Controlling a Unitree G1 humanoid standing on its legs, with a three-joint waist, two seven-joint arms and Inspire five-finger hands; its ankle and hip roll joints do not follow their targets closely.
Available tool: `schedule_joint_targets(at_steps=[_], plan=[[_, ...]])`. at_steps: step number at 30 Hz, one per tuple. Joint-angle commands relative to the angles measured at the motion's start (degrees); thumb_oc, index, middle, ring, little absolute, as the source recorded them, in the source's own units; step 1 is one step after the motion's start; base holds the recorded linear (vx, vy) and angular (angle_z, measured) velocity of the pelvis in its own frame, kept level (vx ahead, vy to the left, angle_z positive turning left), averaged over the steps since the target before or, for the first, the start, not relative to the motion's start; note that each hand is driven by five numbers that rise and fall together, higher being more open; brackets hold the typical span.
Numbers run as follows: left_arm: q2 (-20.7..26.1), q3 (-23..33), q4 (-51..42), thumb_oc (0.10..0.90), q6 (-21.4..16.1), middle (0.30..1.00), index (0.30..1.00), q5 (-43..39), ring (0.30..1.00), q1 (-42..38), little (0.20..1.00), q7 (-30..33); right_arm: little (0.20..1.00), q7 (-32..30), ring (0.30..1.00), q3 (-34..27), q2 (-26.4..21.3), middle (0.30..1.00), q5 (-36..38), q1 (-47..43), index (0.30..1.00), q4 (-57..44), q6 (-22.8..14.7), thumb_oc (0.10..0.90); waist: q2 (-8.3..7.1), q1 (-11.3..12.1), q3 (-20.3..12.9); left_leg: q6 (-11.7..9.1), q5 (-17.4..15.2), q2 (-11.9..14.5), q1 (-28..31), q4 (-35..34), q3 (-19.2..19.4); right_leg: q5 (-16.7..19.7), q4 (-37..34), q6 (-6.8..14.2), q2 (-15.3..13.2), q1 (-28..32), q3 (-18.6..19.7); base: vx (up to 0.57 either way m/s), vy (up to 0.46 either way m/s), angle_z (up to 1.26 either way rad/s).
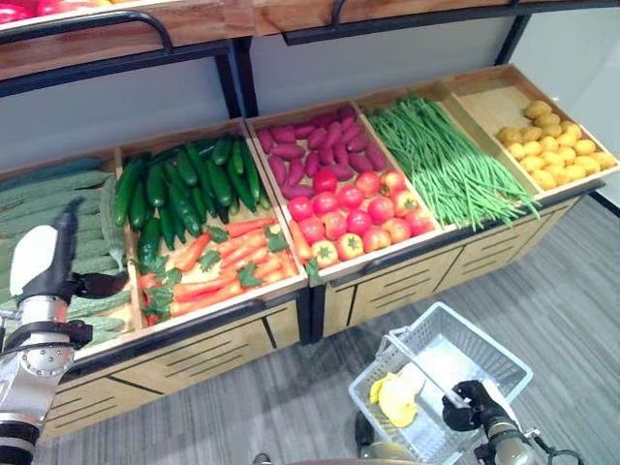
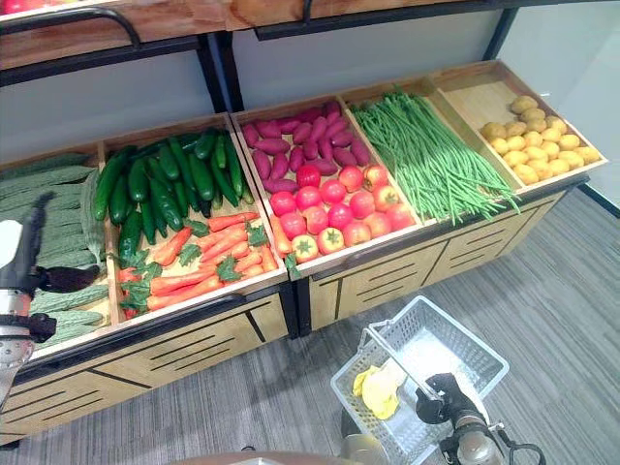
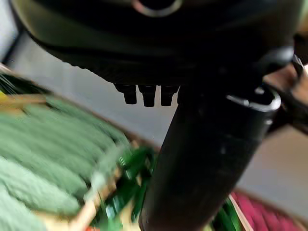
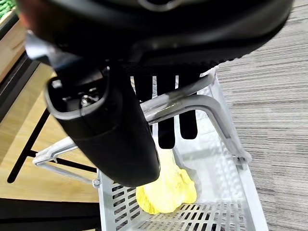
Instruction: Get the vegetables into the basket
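At 5 o'clock the right robot hand (image 1: 472, 405) curls round the handle (image 4: 192, 103) of the white basket (image 1: 484, 351), which holds a yellow vegetable (image 1: 397, 398), long axis unclear. At 9 o'clock the left robot hand (image 1: 60, 262) moves with straight fingers, holding nothing. Beyond, wooden display bins (image 1: 387, 263) hold carrots (image 1: 218, 267), cucumbers (image 1: 184, 184) lying 12 to 6, tomatoes (image 1: 354, 215), green beans (image 1: 446, 160) and potatoes (image 1: 554, 145). Grey carpet (image 1: 572, 291) lies below.

bright, even light; soft shadows; left wrist view motion-blurred
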Motion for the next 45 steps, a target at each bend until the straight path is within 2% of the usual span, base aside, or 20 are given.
schedule_joint_targets(at_steps=[1, 6, 8, 11, 12, 18, 27, 35, 36, 38, 39, 45], plan=[[4.8, 2.0, 2.3, 0.9, -3.5, 1.0, 1.0, 0.8, 1.0, -6.4, 1.0, -3.9, 0.3, -0.3, 0.3, -2.1, -2.9, 0.3, -0.5, -4.2, 0.3, -6.4, -4.5, 0.4, -2.31, -1.0, -2.6, 0.6, 0.7, 0.4, -3.9, 0.1, -2.2, -4.9, 0.3, 6.3, -5.6, 4.1, 0.5, -0.01, 0.016, -0.04], [5.4, -3.5, 5.2, 0.9, -2.3, 1.0, 1.0, 3.9, 1.0, -11.9, 1.0, -3.4, 0.3, -0.6, 0.3, -1.3, -3.4, 0.3, -1.4, -5.3, 0.3, -6.4, -4.5, 0.4, -2.21, -1.3, -1.0, 0.7, 1.1, 0.4, -5.1, 0.1, -2.4, -4.3, 0.3, 6.4, -5.7, 2.8, 0.6, -0.04, 0.014, -0.03], [6.1, -5.4, 5.5, 0.9, -0.9, 1.0, 1.0, 7.7, 1.0, -14.7, 1.0, -1.8, 0.3, -1.0, 0.3, -1.1, -3.5, 0.3, -1.5, -6.0, 0.3, -5.8, -4.3, 0.4, -2.24, -1.3, -0.4, 0.7, 1.3, 0.3, -5.9, 0.1, -2.7, -4.1, 0.3, 6.4, -5.8, 2.1, 0.5, -0.08, 0.013, -0.02], [5.7, -9.3, 6.6, 0.9, 0.5, 1.0, 1.0, 12.9, 1.0, -19.7, 1.0, 0.8, 0.3, -2.0, 0.3, -0.1, -3.9, 0.3, -1.9, -8.2, 0.3, -5.7, -3.6, 0.4, -2.3, -1.3, 1.8, 0.8, 2.1, 0.2, -8.2, 0.1, -3.4, -3.4, 0.3, 6.4, -6.0, 0.5, 0.1, -0.11, 0.024, 0.08], [6.0, -10.1, 4.4, 0.9, 1.0, 1.0, 1.0, 13.0, 1.0, -21.4, 1.0, 0.6, 0.3, -2.3, 0.3, 0.1, -4.1, 0.3, -2.1, -8.8, 0.3, -6.1, -3.4, 0.4, -2.29, -1.0, 2.5, 0.9, 2.4, 0.0, -9.1, 0.1, -3.8, -3.2, 0.3, 6.4, -6.1, -0.2, -0.1, -0.09, 0.028, 0.11], [8.0, -16.6, 4.0, 0.9, 0.5, 1.0, 1.0, 17.1, 1.0, -27.0, 1.0, 0.7, 0.3, -2.6, 0.3, 2.2, -4.2, 0.3, -1.8, -11.5, 0.3, -5.2, -3.3, 0.4, -2.56, -0.9, 4.2, 0.9, 3.1, 0.0, -11.0, 0.1, -4.2, -2.5, 0.3, 6.4, -6.3, -1.8, -0.2, -0.04, 0.019, 0.1], [8.5, -19.0, 3.0, 0.9, 0.2, 1.0, 1.0, 17.2, 1.0, -28.0, 1.0, -0.1, 0.3, -2.9, 0.3, 2.2, -4.5, 0.3, -1.5, -12.0, 0.3, -4.7, -3.0, 0.4, -2.8, -1.0, 5.2, 0.9, 3.4, 0.0, -11.7, 0.1, -4.1, -2.3, 0.3, 6.3, -6.2, -2.8, 0.1, 0.0, 0.0, 0.0], [8.4, -18.0, 3.7, 0.9, 0.4, 1.0, 1.0, 16.6, 1.0, -26.8, 1.0, -1.2, 0.3, -2.7, 0.3, 2.0, -4.5, 0.3, -1.6, -12.0, 0.3, -4.2, -2.7, 0.4, -2.86, -1.1, 5.3, 0.8, 3.4, 0.1, -11.7, 0.1, -3.8, -2.4, 0.3, 6.2, -6.2, -3.3, 0.6, 0.0, 0.0, 0.0], [8.4, -17.9, 3.6, 0.775, 0.4, 0.824, 0.824, 16.5, 0.824, -26.6, 0.824, -1.2, 0.3, -2.6, 0.3, 2.0, -4.5, 0.3, -1.6, -11.9, 0.3, -4.4, -2.7, 0.4, -2.83, -1.0, 5.4, 0.8, 3.4, 0.1, -11.7, 0.1, -3.8, -2.4, 0.3, 6.2, -6.2, -3.3, 0.6, 0.0, 0.0, 0.0], [8.3, -17.8, 3.9, 0.612, 0.4, 0.596, 0.596, 16.4, 0.596, -26.5, 0.596, -1.3, 0.3, -2.6, 0.3, 2.1, -4.6, 0.3, -1.5, -11.9, 0.3, -4.4, -2.7, 0.4, -2.79, -1.1, 5.4, 0.8, 3.4, 0.2, -11.7, 0.1, -3.8, -2.4, 0.3, 6.2, -6.1, -3.3, 0.6, 0.0, 0.0, 0.0], [8.7, -18.7, 4.5, 0.4, -0.1, 0.3, 0.3, 16.0, 0.3, -26.8, 0.3, -2.4, 0.3, -2.4, 0.3, 1.9, -4.7, 0.3, -1.2, -11.9, 0.3, -4.1, -2.7, 0.4, -2.66, -1.3, 5.6, 0.8, 3.4, 0.2, -11.7, 0.1, -3.7, -2.4, 0.3, 6.2, -6.0, -3.5, 0.8, 0.0, 0.0, 0.0], [8.8, -21.0, 5.6, 0.4, -0.2, 0.3, 0.3, 15.8, 0.3, -27.6, 0.3, -4.3, 0.3, -1.9, 0.3, 2.1, -4.6, 0.3, -1.1, -11.9, 0.3, -3.5, -2.5, 0.4, -2.65, -1.6, 6.0, 0.7, 3.4, 0.3, -11.8, 0.1, -3.4, -2.3, 0.3, 6.1, -5.9, -3.8, 1.0, 0.0, 0.005, -0.05]])
